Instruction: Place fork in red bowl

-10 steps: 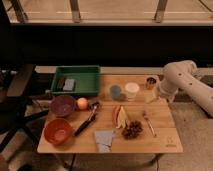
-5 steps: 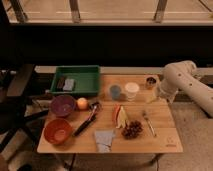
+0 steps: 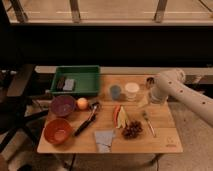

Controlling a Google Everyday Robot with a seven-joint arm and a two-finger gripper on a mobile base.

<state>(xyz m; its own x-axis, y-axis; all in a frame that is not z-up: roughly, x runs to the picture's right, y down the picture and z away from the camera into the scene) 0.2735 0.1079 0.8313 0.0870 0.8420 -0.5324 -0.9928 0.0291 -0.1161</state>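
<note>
Farthest left of the gripper [image 3: 154,96], across the whole table [image 3: 165,142] and close to its front edge, sits the red bowl [image 3: 59,131], with nothing in it that I can make out. The dark purple bowl [image 3: 63,105] stands just behind it, and a drop aimed slightly long could end up in the wrong bowl. Between those bowls and the gripper lie an orange fruit [image 3: 82,103], the black-handled utensil [image 3: 87,120], a grey cloth [image 3: 104,140], two cups [image 3: 115,92] [image 3: 132,90] and some cut fruit [image 3: 120,116]. A low carry over that clutter risks clipping something.

Closer in, the grape bunch [image 3: 132,129] lies just beside the fork [image 3: 148,123]. The fork itself rests flat on the wood, a little forward of the gripper toward the table's front, and nothing is holding it.

The gripper hangs near the table's back right part, at the end of the white arm [image 3: 190,97]. I cannot tell whether it is spread or pressed together.

My main worry is the pick. The handle is thin and lies flush on the board, so a descent that stops high would likely close on nothing, and one drifting left would nudge the grapes. A weak pinch could also let the fork swing or drop on the long way over.
</note>
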